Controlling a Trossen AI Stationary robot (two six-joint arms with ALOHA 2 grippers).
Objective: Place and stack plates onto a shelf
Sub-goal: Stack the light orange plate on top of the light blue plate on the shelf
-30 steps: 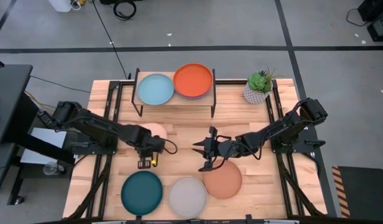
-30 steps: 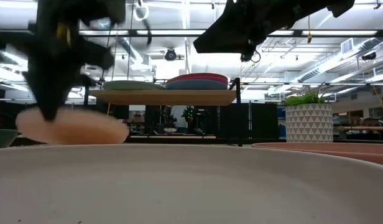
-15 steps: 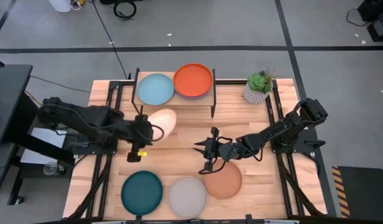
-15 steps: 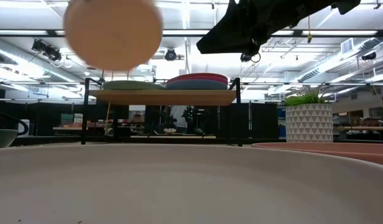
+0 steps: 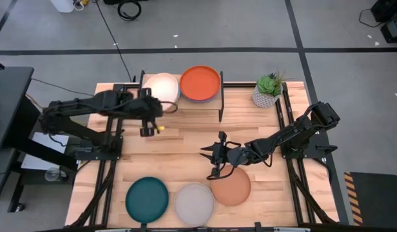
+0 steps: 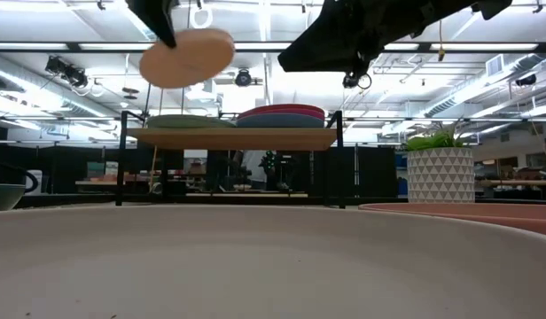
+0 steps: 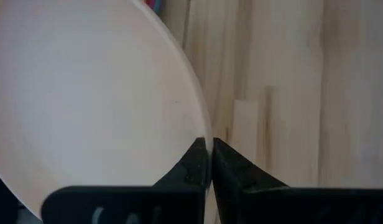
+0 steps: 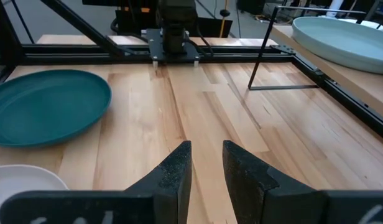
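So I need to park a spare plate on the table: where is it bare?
Bare wood runs between the shelf and the front row: teal plate, grey plate, salmon plate. The right gripper, open, hovers mid-table. Free too is the front right corner below the plant. Crowded: the shelf, where the left gripper holds the cream plate.

A held plate (image 5: 162, 86) hangs above the shelf's (image 5: 185, 103) left side.

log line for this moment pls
left gripper: shut on cream plate, above pale blue plate | right gripper: open, mid-table | shelf
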